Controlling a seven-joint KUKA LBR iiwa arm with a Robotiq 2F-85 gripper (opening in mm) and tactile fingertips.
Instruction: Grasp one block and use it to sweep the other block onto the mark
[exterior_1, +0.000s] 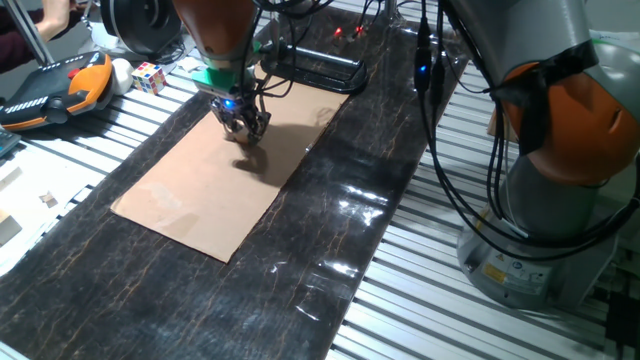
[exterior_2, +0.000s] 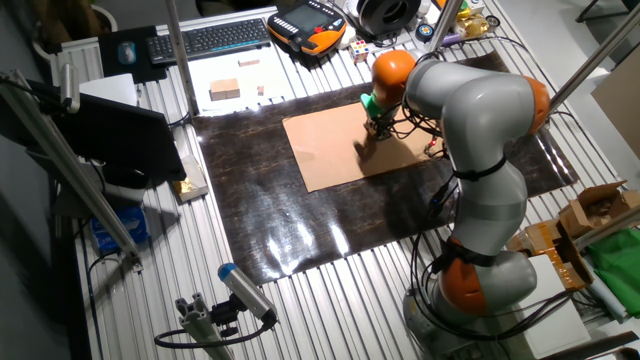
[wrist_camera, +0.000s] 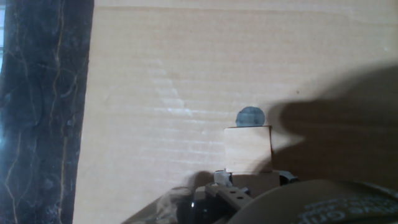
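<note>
A pale wooden block (wrist_camera: 248, 148) lies on the tan cardboard (wrist_camera: 161, 81) in the hand view. Its far edge touches the mark (wrist_camera: 250, 116), a small dark round dot that shows just beyond it. My gripper (wrist_camera: 249, 186) sits right behind the block at the bottom of that view. Its fingertips are hidden, so I cannot tell whether they grip this block or only stand against it. No second block shows. In the fixed views the gripper (exterior_1: 243, 125) (exterior_2: 378, 128) hangs low over the far part of the cardboard (exterior_1: 190, 195), and the blocks are too small to make out.
The cardboard lies on a dark marbled mat (exterior_1: 340, 230). A colourful puzzle cube (exterior_1: 149, 77) and an orange-black pendant (exterior_1: 60, 85) lie beyond the mat's far left corner. Cables (exterior_1: 440, 150) hang by the arm's base (exterior_1: 540, 260) on the right.
</note>
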